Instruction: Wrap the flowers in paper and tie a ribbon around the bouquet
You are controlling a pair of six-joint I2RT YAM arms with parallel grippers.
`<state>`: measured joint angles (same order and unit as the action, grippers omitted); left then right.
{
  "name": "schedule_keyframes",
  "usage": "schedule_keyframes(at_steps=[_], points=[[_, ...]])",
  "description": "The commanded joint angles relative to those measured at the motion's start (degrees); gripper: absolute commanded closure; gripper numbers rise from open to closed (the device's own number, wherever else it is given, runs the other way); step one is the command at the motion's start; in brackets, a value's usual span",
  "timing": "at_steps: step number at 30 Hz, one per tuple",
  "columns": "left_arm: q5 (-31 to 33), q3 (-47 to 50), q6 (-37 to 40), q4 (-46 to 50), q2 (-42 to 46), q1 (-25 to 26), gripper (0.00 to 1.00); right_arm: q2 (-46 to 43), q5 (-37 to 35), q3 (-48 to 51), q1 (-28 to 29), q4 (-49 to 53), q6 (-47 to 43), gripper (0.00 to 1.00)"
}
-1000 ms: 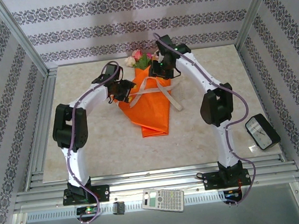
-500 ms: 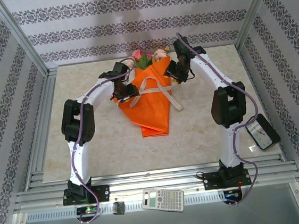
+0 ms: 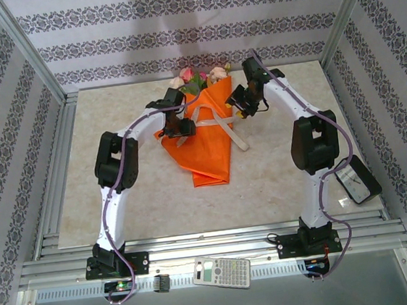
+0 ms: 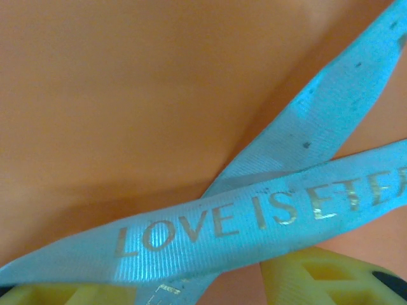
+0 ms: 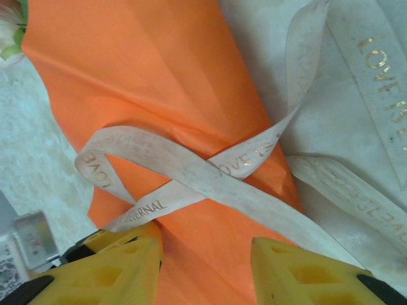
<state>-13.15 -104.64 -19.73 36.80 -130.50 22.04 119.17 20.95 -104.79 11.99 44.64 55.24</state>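
Orange bouquet (image 3: pixel 206 141) crossed by lettered ribbon (image 5: pixel 191 171), left gripper (image 4: pixel 197 286) and right gripper (image 5: pixel 206 244) both spread

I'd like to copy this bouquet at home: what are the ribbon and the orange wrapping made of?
The ribbon looks like woven fabric: fine ribs across it, with shiny gold printed lettering. The orange wrapping looks like thin matte paper, given its sharp creases; a synthetic sheet is possible.
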Motion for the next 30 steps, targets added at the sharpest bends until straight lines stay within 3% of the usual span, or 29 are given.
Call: schedule_keyframes(at_steps=[1,5,11,15,24,30], points=[[2.9,-2.0,2.4,0.5,-1.4,0.7,0.51,-0.7,1.1,0.3,-0.1,-1.0,1.5,0.57],[4.0,-2.1,2.8,0.2,-1.7,1.3,0.56,-0.2,1.8,1.1,0.0,-2.7,3.0,0.57],[4.9,0.1,2.6,-1.7,0.6,2.3,0.86,0.5,1.2,2.5,0.3,-5.1,5.5,0.61],[5.4,2.2,2.1,-2.7,3.5,2.3,0.99,0.9,0.4,4.4,0.8,-7.3,9.1,0.64],[2.6,8.1,-1.1,-5.2,10.5,2.3,1.00,1.3,-2.2,10.8,2.9,-17.4,24.5,0.61],[1.6,9.3,-1.8,-5.3,11.8,2.3,1.00,3.9,-5.4,10.0,2.5,-15.7,28.5,0.59]])
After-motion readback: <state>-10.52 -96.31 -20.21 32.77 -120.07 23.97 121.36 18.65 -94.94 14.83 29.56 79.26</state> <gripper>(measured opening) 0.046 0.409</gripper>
